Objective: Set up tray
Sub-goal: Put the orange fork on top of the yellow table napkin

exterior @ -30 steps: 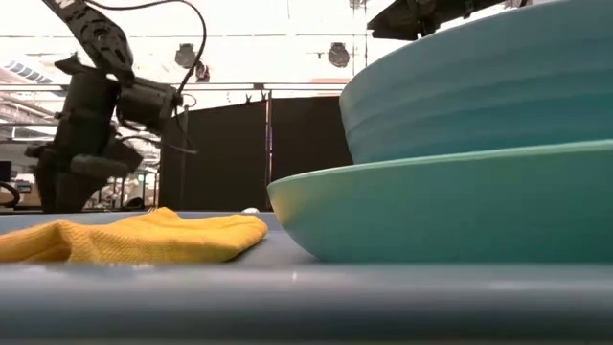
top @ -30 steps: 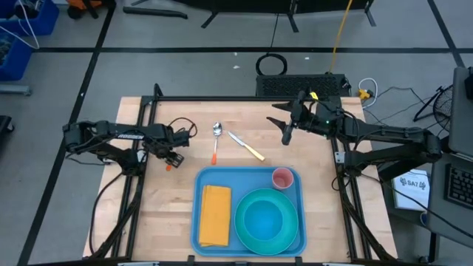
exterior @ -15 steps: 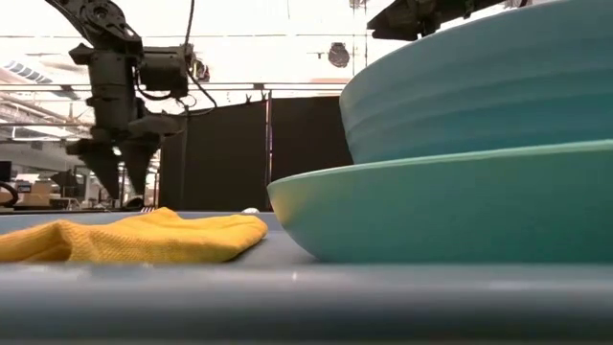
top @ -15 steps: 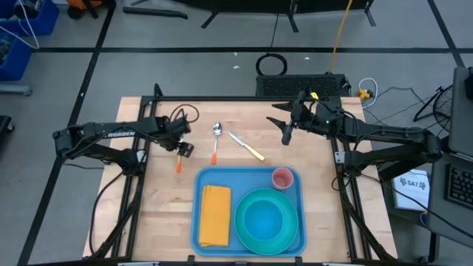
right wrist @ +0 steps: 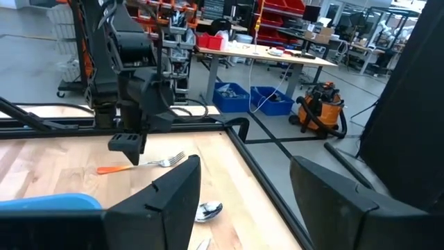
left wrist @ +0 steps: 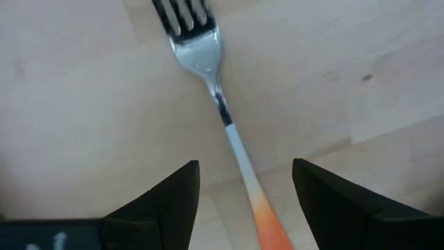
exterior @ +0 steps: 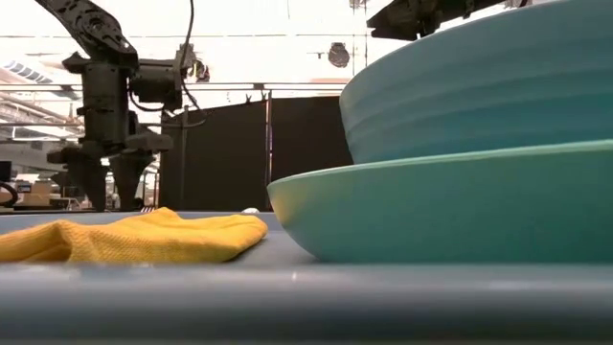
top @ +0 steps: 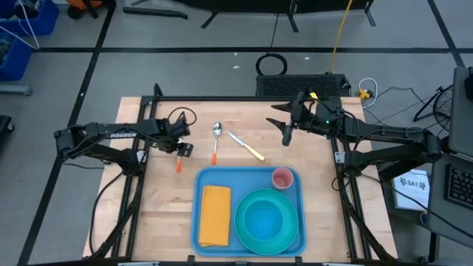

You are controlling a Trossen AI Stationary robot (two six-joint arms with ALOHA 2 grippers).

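Although the tray (top: 249, 174) at the table's near edge already carried the napkin (top: 215, 214), the plate (top: 267, 220) and the cup (top: 282, 177), the cutlery remained on bare wood beyond it. The spoon (top: 216, 131) and knife (top: 246, 145) lay between the arms. The left gripper (left wrist: 244, 201) hung released, jaws straddling the fork (left wrist: 216, 104), nothing held. The right gripper (top: 287, 136) waited open, clear of the work. In the low view the plate blocked most of the tray; the cup's contents could not be judged.
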